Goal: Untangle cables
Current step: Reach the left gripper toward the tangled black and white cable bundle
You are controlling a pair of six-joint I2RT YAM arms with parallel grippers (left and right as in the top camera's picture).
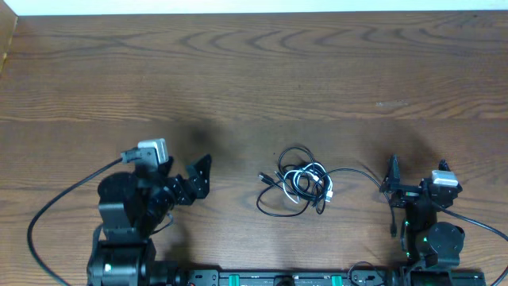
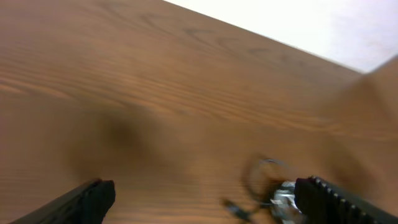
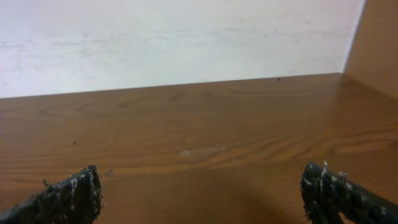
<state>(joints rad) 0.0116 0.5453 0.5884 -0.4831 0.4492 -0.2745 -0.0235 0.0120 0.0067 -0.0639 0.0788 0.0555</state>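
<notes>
The cables (image 1: 300, 183) lie in one small tangle on the wooden table (image 1: 254, 79), near its front middle. They are thin black cords looped with one white cord. One black strand (image 1: 353, 171) runs right toward my right gripper (image 1: 392, 173). My left gripper (image 1: 195, 176) is open and empty, about a hand's width left of the tangle. The blurred left wrist view shows the tangle (image 2: 273, 193) beside the right finger of the open jaws (image 2: 205, 196). My right gripper (image 3: 199, 186) is open and empty, and its wrist view shows only bare table.
A thick black arm cord (image 1: 48, 208) loops out left of the left arm. The table's far edge meets a white wall (image 3: 186, 37). A raised wooden side panel (image 3: 379, 43) stands at the table's right end.
</notes>
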